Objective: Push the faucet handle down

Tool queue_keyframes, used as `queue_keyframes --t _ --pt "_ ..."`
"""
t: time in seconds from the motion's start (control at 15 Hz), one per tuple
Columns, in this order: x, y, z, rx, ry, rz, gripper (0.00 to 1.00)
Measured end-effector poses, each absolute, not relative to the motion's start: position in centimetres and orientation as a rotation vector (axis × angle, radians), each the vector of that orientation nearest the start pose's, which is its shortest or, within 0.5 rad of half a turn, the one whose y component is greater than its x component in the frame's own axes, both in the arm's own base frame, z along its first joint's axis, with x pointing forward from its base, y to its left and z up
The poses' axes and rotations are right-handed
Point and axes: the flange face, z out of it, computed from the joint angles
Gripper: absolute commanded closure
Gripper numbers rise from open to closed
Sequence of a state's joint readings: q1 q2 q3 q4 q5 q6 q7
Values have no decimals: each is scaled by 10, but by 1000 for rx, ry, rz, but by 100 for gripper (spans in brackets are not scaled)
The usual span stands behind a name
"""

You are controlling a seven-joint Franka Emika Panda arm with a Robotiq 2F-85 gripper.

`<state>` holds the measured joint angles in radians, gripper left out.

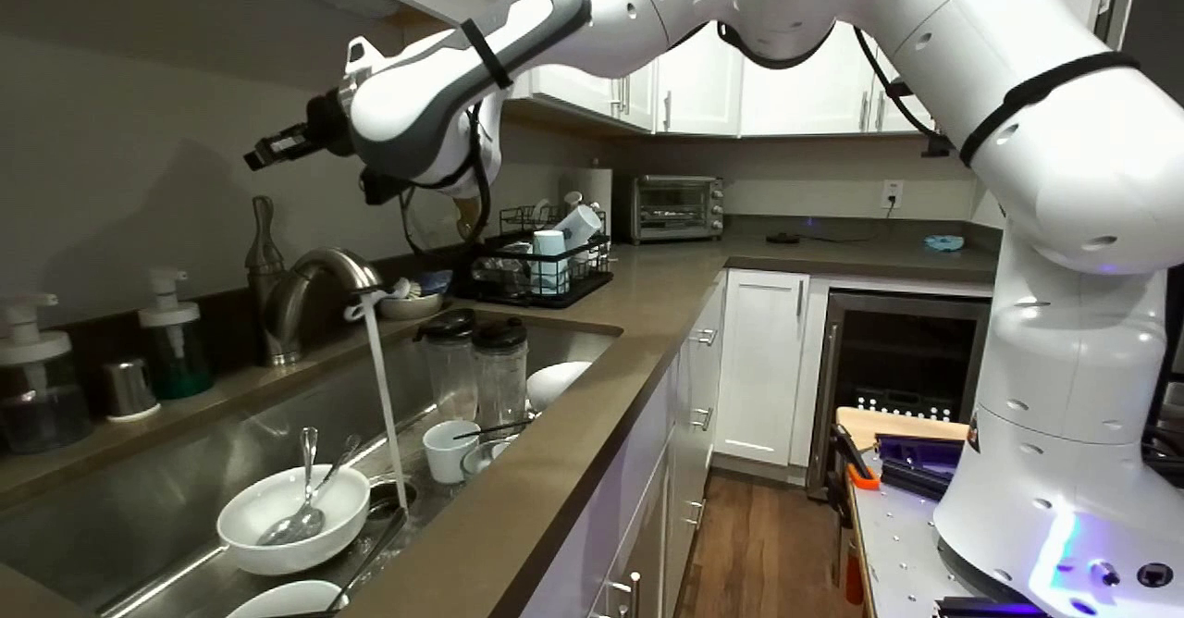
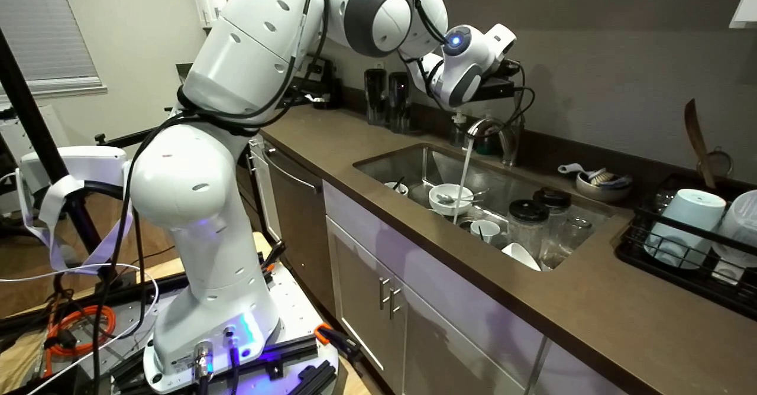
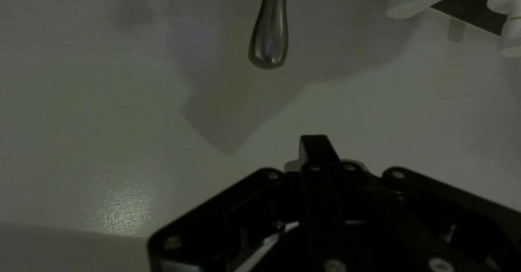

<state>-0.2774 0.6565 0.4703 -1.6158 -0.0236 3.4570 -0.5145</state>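
Note:
The faucet handle point(image 1: 264, 234) is a slim silver-grey lever standing upright beside the arched faucet spout point(image 1: 319, 276). Its rounded tip also shows at the top of the wrist view point(image 3: 269, 36). In an exterior view it is mostly hidden behind cables and the spout point(image 2: 486, 126). My gripper point(image 1: 257, 157) is in the air, higher than the handle tip and apart from it. In the wrist view the gripper's fingertips point(image 3: 315, 141) are together with nothing between them. A stream of water point(image 1: 384, 396) runs from the spout into the sink.
The sink point(image 2: 427, 164) holds bowls, cups and lidded clear containers. Soap bottles point(image 1: 171, 336) stand beside the faucet along the wall. A black dish rack point(image 1: 555, 294) with cups stands on the counter. Upper cabinets point(image 1: 583, 95) hang near the arm.

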Motion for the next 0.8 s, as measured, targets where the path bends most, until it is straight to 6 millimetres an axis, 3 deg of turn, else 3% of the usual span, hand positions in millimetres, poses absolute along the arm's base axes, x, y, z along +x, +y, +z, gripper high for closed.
queue_keyframes --t 0.33,0.8 --pt "737 51 422 -2497 -555 -1858 100" --pt "751 46 432 -2554 -547 -1864 100"
